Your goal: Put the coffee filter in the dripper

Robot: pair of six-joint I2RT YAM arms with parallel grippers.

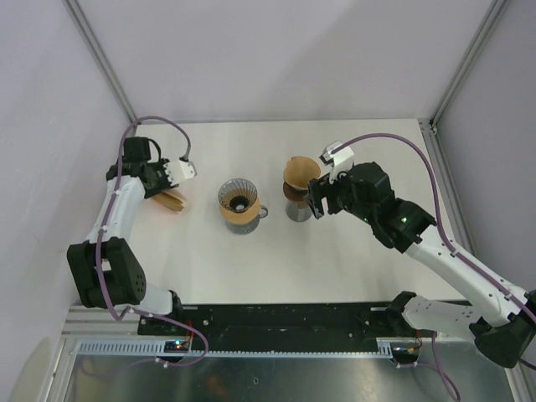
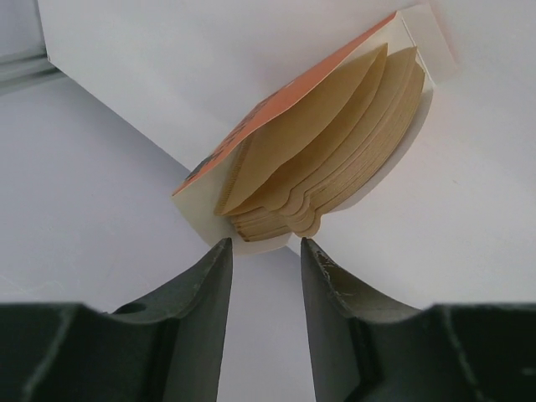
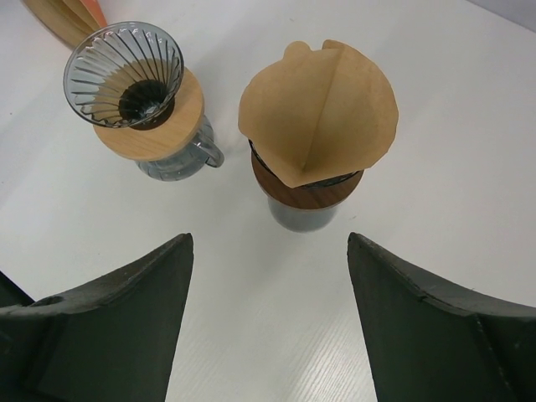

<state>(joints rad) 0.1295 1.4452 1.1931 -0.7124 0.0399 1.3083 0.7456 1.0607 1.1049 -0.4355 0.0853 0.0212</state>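
Our left gripper [image 2: 264,249] holds its jaws a narrow gap apart with nothing between them, aimed at the near corner of the filter pack [image 2: 251,134], which lies at the left side of the table [image 1: 352,251]. Our right gripper [image 3: 268,243] is spread wide and empty, facing both drippers. We think the pinch is the risk. The tan leaves [image 2: 343,134] lie tightly fanned, so the jaws could take several at once, catch the card sleeve with them, or shove the loose pack away. The leaves are thin, fan-shaped paper with a scalloped tab end. One coffee filter [image 3: 322,109] sits opened as a cone in the dark dripper [image 3: 306,188], while the glass dripper [image 3: 126,75] beside it is bare.
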